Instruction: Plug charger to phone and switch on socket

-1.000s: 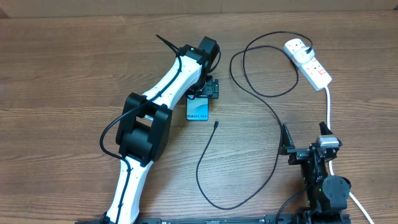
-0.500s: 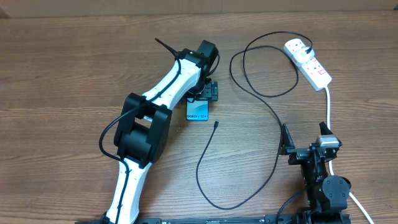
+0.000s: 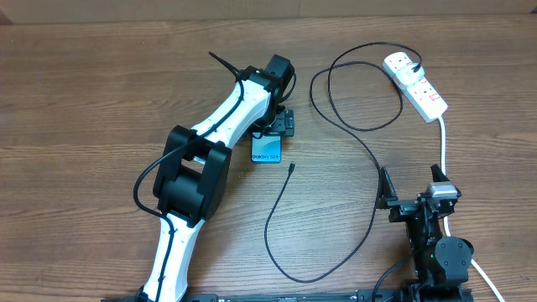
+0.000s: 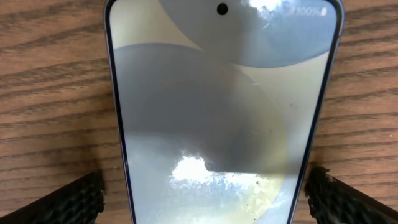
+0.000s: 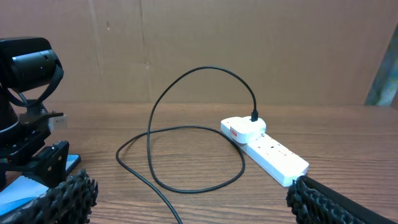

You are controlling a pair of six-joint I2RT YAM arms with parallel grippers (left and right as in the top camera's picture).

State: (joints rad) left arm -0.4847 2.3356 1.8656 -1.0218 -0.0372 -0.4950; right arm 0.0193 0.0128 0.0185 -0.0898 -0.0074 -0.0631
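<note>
The phone lies flat on the table with its "Galaxy S24" end toward me; it fills the left wrist view. My left gripper is open, one finger on each side of the phone, not touching it. The charger cable loops across the table; its black tip lies loose just right of the phone, and its white plug sits in the socket. The socket also shows in the right wrist view. My right gripper is open and empty near the front right.
The thick white cord runs from the socket down past my right arm. The cable's lower loop lies near the front edge. A cardboard wall stands behind the table.
</note>
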